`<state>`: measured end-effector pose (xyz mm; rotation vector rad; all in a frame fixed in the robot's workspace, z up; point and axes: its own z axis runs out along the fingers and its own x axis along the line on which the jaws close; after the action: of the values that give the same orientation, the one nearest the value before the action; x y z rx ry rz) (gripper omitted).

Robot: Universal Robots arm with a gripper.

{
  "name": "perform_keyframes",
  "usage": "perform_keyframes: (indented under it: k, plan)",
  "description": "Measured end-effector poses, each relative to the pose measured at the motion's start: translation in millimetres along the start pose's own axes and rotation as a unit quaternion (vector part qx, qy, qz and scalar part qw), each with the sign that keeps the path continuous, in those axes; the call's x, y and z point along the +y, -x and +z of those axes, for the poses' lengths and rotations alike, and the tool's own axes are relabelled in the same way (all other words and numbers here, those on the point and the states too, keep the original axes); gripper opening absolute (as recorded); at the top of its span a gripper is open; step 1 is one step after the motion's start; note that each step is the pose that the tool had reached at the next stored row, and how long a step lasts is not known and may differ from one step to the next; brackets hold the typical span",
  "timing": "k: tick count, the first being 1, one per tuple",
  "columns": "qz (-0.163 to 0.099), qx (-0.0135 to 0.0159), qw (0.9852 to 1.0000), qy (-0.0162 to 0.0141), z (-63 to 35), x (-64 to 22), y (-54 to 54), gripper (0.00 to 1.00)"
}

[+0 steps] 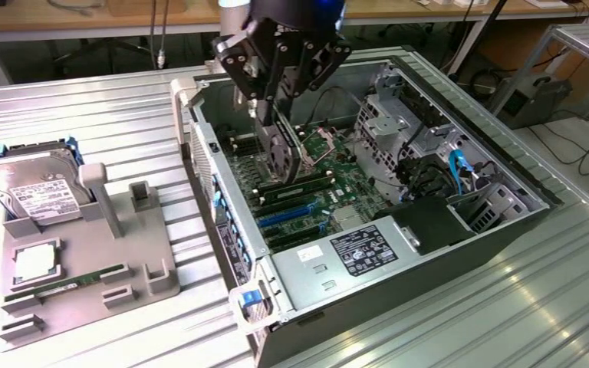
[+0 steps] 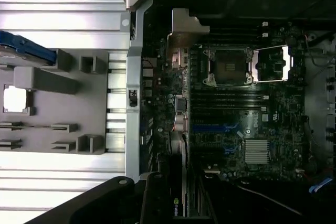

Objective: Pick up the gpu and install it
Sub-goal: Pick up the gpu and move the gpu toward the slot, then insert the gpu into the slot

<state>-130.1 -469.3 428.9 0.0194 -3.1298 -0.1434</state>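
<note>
Inside the open computer case [image 1: 540, 201], the gripper [image 1: 274, 115] reaches down from above with its fingers pressed onto the top edge of the gpu [image 1: 279, 157], pinching the card between them. The card hangs upright and slightly tilted. Its lower end is in the air above the motherboard [image 1: 348, 162], close to the case wall on the exterior view's left. Its bottom edge touches no slot. In the wrist view the card appears edge-on just beside the black finger links, with a small green NVIDIA logo on its dark face.

Just beyond the card's lower end lie the blue expansion slots [image 1: 284, 216], empty. The CPU socket [image 2: 229, 66] sits further along the board with its metal frame swung open beside it. A finned silver heat sink [image 2: 257, 150] stands on the board near the blue slots. The power supply [image 1: 356, 257], with a dark label, fills the near end of the case, and a blue cable [image 1: 456, 165] runs by the drive bays on the exterior view's right.

The case lies on its side on a ribbed metal table [image 1: 120, 115]. Well apart from it, on the exterior view's left, a grey holding fixture [image 1: 146, 272] rests on the same table. It carries a hard drive [image 1: 34, 192] with a white label, a square processor chip [image 1: 34, 262] and a narrow green memory stick [image 1: 64, 285] lying in its groove. Several of the fixture's upright pockets stand empty.
</note>
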Motion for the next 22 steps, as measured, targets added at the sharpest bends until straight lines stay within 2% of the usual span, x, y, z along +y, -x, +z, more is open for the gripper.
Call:
perform_keyframes:
  k: [8, 16, 17, 22]
  plan:
    - [0.0, 0.0014, 1.0, -0.0021, 18.3, 1.6, 46.6, 0.26]
    - [0.0, 0.0029, 1.0, -0.0023, 38.7, 5.0, 97.0, 0.26]
    - [0.0, 0.003, 1.0, -0.0024, 40.1, 4.9, 99.7, 0.26]
    - [0.0, 0.0031, 1.0, -0.0024, 40.2, 4.9, 99.9, 0.26]
